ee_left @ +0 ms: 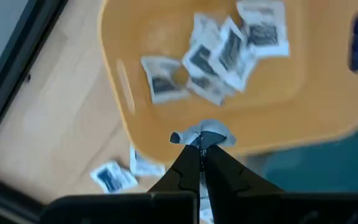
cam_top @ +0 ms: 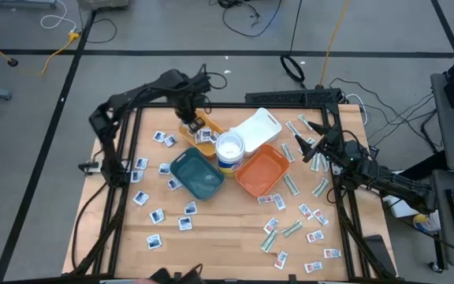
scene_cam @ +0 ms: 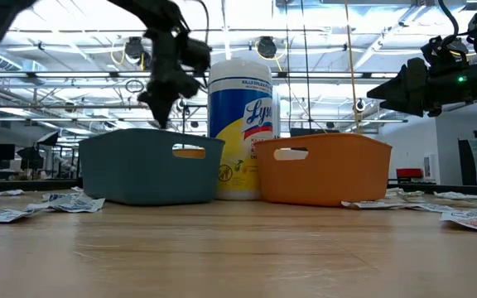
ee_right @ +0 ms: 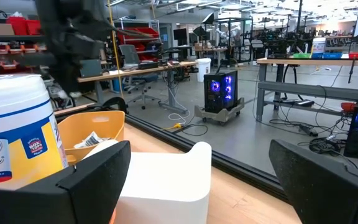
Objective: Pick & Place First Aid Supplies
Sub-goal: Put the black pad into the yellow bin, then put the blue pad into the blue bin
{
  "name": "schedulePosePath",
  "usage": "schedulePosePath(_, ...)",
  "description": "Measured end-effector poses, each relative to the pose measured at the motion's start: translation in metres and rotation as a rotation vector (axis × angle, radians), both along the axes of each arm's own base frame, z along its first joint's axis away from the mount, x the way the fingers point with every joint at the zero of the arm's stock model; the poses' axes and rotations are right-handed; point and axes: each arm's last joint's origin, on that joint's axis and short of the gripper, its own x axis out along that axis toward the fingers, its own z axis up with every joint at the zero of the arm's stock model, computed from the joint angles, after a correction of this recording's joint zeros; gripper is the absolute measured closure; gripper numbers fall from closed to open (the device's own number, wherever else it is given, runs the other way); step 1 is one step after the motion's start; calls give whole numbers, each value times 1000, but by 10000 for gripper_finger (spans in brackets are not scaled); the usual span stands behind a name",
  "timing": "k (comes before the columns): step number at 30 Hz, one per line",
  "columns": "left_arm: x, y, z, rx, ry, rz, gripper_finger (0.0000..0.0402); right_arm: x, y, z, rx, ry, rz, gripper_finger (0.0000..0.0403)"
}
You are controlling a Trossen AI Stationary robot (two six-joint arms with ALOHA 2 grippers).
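My left gripper (ee_left: 199,163) hovers over the near rim of the yellow tray (ee_left: 328,118), shut on a small white packet (ee_left: 202,134). Several white packets with dark marks (ee_left: 219,53) lie inside that tray. In the high view my left gripper (cam_top: 191,118) is above the yellow tray (cam_top: 208,126) at the table's far middle. My right gripper (ee_right: 201,186) waits open over the table's right side (cam_top: 312,150), clear of everything. More packets lie flat on the table: blue-marked squares (cam_top: 157,215) on the left, green strips (cam_top: 292,229) and red-marked ones (cam_top: 317,237) on the right. My left gripper pinches the white packet between its two fingertips, by its lower edge (ee_left: 201,147). The fingers point down from above. The packet is lifted clear, sticks out crumpled beyond the tips, and sits over the yellow tray's rim.
A teal tray (cam_top: 198,175), an orange tray (cam_top: 261,171) and a white tray (cam_top: 257,128) crowd the middle around a white and yellow wipes tub (cam_top: 229,150). Black frame rails (cam_top: 121,158) run along both table sides. Bare wood lies at the near middle (cam_top: 219,237).
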Motion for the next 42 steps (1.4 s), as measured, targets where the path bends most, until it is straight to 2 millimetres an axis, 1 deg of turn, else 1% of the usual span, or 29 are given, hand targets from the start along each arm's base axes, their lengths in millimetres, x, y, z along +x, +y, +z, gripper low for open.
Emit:
schedulePosePath(4, 18, 14, -30, -20, 28, -5, 395, 0, 0, 0, 0, 0, 0, 26)
schedulePosePath(8, 32, 21, -62, -51, 66, -13, 395, 0, 0, 0, 0, 0, 0, 26)
schedulePosePath(11, 36, 23, -76, -75, 93, -18, 388, 0, 0, 0, 0, 0, 0, 26)
schedulePosePath(13, 37, 22, -78, -92, 88, -16, 373, 0, 0, 0, 0, 0, 0, 26)
schedulePosePath(17, 37, 20, -71, -92, 64, -4, 330, 0, 0, 0, 0, 0, 0, 26)
schedulePosePath(21, 31, 17, -53, -71, 22, 5, 261, 0, 0, 0, 0, 0, 0, 26)
schedulePosePath(25, 22, 16, -33, -49, -12, 60, 187, 0, 0, 0, 0, 0, 0, 26)
schedulePosePath(29, 9, 14, -15, -44, -20, 111, 135, 0, 0, 0, 0, 0, 0, 26)
schedulePosePath(34, -1, 11, -4, -46, 1, 117, 104, 0, 0, 0, 0, 0, 0, 26)
schedulePosePath(38, -10, 7, -10, -54, 14, 101, 97, 0, 0, 0, 0, 0, 0, 26)
schedulePosePath(42, -33, 5, -16, -50, 29, 136, 104, 0, 0, 0, 0, 0, 0, 26)
